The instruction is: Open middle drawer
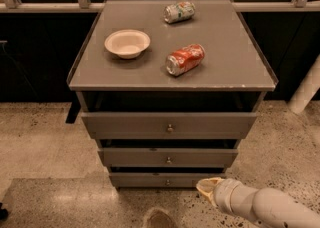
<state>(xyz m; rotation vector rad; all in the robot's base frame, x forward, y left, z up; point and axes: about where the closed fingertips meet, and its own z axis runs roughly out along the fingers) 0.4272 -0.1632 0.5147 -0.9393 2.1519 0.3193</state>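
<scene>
The middle drawer (168, 157) is the second of three grey drawer fronts in the cabinet, with a small round metal knob (169, 160). It sits about flush with the drawers above and below. My gripper (206, 187) comes in from the lower right on a white arm. Its pale tip is low in front of the cabinet, at the right end of the lowest drawer (166, 179), below and to the right of the middle knob. It touches no knob.
On the cabinet top (225, 67) lie a white bowl (127, 43), a red can (185, 59) on its side and a green-silver can (179, 12) on its side. A railing and dark windows stand behind. A white post (306, 92) is at the right. Speckled floor surrounds the cabinet.
</scene>
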